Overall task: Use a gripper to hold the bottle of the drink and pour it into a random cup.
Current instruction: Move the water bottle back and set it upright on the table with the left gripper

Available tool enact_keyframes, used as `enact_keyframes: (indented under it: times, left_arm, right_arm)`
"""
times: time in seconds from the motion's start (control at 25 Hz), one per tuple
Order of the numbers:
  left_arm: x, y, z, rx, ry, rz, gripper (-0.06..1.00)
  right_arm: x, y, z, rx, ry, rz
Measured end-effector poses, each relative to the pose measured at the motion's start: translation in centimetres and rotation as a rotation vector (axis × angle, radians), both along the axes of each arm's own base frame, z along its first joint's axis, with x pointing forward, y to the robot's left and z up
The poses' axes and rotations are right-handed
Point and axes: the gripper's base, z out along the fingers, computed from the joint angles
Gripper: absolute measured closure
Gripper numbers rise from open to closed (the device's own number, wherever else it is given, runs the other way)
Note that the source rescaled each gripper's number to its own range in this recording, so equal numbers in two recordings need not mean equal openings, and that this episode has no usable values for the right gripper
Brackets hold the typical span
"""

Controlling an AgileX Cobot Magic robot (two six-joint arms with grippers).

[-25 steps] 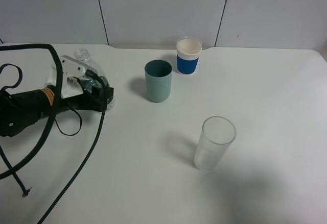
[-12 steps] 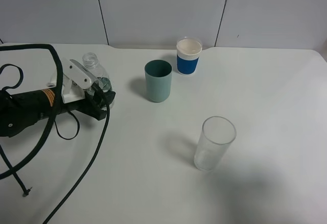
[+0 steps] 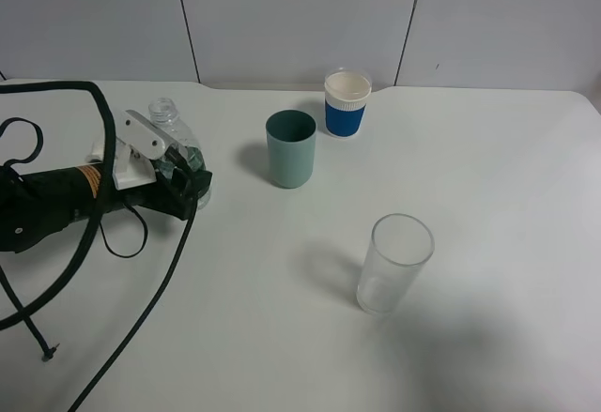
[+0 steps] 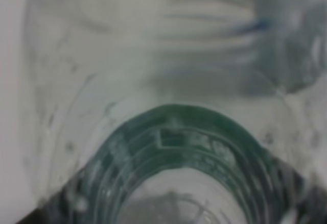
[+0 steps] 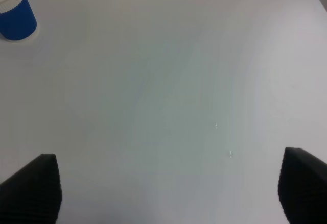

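The bottle of the drink [image 3: 180, 145] is at the table's left, clear with a dark green label, its open ribbed neck pointing up and slightly back. My left gripper [image 3: 175, 160] is shut on the bottle's body, with one white jaw over its near-left side. In the left wrist view the bottle [image 4: 173, 147] fills the frame, blurred. The teal-green cup [image 3: 290, 149] stands upright to the right of the bottle, apart from it. My right gripper [image 5: 168, 185] is open and empty over bare table; it does not show in the exterior view.
A white-and-blue cup [image 3: 347, 104] stands behind the teal cup and also shows in the right wrist view [image 5: 15, 15]. A clear glass tumbler [image 3: 394, 263] stands at the front middle. Black cables [image 3: 141, 309] loop over the table's left side.
The left gripper has rolled with the bottle in it, so the bottle's neck moved right and stands more upright. The cups and the glass have not moved.
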Motion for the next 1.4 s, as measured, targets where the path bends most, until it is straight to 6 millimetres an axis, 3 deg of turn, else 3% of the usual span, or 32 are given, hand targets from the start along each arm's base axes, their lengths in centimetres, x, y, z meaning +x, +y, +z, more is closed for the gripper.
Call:
enact_keyframes:
  times: [0.48,0.76,1.08,1.4]
  left_arm:
    - [0.0,0.0,0.0,0.003,0.003,-0.001,0.94]
    - [0.0,0.0,0.0,-0.013,0.016,0.006,0.59]
    - [-0.7,0.2,0.5,-0.037,0.048,0.03,0.07]
    - [-2.8,1.4,3.1,-0.02,0.046,0.118,0.03]
  right_arm:
    - [0.0,0.0,0.0,0.0,0.0,0.0]
    - [0.0,0.0,0.0,0.0,0.0,0.0]
    - [0.0,0.0,0.0,0.0,0.0,0.0]
    - [0.0,0.0,0.0,0.0,0.0,0.0]
